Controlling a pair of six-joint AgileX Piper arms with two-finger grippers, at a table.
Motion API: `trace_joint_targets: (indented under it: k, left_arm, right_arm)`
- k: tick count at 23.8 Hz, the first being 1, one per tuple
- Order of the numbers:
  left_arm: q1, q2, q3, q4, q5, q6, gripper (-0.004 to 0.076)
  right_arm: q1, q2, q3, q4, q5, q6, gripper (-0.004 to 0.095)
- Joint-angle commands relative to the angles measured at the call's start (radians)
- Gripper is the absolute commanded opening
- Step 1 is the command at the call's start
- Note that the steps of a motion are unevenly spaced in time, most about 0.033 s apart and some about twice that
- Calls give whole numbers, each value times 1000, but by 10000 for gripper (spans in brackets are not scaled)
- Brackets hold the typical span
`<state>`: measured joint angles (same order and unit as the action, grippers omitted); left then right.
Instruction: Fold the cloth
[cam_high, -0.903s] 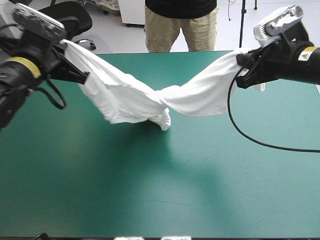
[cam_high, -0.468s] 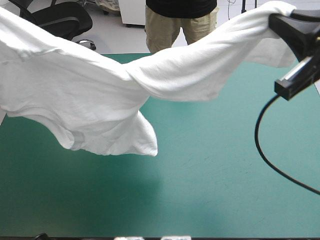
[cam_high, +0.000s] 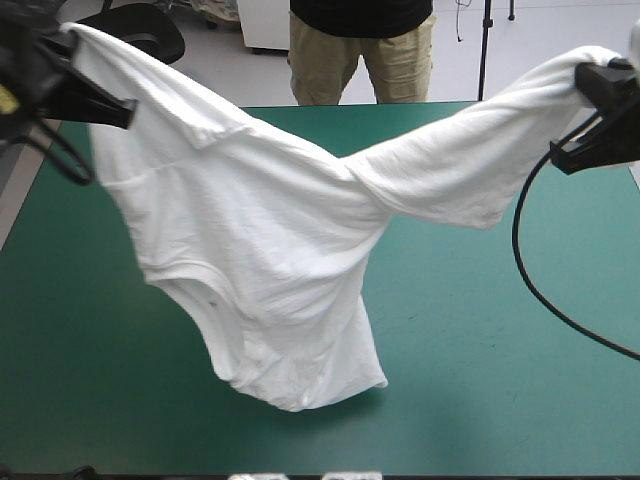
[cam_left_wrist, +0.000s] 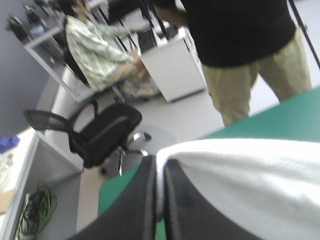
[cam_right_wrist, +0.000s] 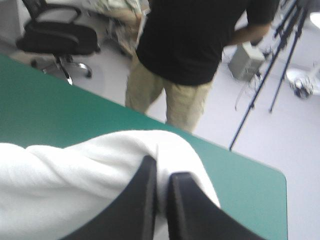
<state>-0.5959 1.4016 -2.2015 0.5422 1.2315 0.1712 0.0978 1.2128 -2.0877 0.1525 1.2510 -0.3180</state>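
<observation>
My left gripper (cam_high: 112, 108) and my right gripper (cam_high: 592, 82) are both pinching the white short-sleeved fabric T-shirt (cam_high: 270, 250), holding it up over the table with the teal-green cover (cam_high: 480, 340).

I am squeezing each pair of broad black fingers (cam_left_wrist: 135, 200) almost together on a fold of the shirt. It is hanging stretched between them, from the far left corner to the far right edge. Its body is sagging toward the near side, and I cannot tell whether its lowest hem is touching the cover.
</observation>
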Motion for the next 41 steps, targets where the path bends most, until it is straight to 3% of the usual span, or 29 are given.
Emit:
trace_joint_targets:
  k: [1, 6, 12, 16, 21, 22, 24, 26, 27, 29, 30, 31, 34, 37, 41]
  left_arm:
    - [-3, 64, 137, -24, 25, -49, -17]
    - [6, 236, 293, -40, -151, -72, -17]
    - [121, 446, 259, -198, -357, -101, -17]
    - [246, 584, 185, -394, -503, -57, -17]
    - [304, 649, 180, -426, -623, -67, -16]
    - [310, 655, 180, -440, -623, -71, -16]
    - [329, 674, 180, -525, -636, -72, 2]
    - [336, 693, 180, -599, -624, -19, 124]
    - [336, 694, 180, -609, -595, 27, 244]
    - [336, 691, 178, -610, -571, 41, 397]
    - [336, 682, 162, -601, -548, 41, 487]
    - [336, 672, 134, -588, -522, 37, 500]
    - [336, 645, 67, -542, -452, 37, 473]
    - [336, 568, -17, -519, -306, 37, 442]
    - [336, 472, -23, -520, -154, 40, 433]
  right_arm:
    - [-3, 33, 113, -135, -5, 35, -13]
    - [-3, 171, 225, -180, -73, 49, -18]
    - [-9, 421, 228, -169, -188, 32, -17]
    - [-38, 644, 148, -31, -341, -11, -18]
    - [-38, 828, -11, 19, -379, -24, -9]
    - [-38, 838, -20, 23, -377, -24, 6]
    - [-49, 864, -32, 76, -377, -34, 155]
    - [-59, 876, -34, 117, -387, -45, 426]
    - [-59, 876, -34, 122, -392, -45, 587]
    - [-63, 874, -55, 120, -384, -45, 694]
    - [-63, 872, -84, 111, -366, -45, 697]
    - [-63, 868, -133, 93, -334, -45, 682]
    - [-63, 848, -237, 81, -228, -50, 637]
    - [-63, 792, -403, 93, -30, -50, 545]
    - [-63, 666, -412, 155, 0, 2, 521]
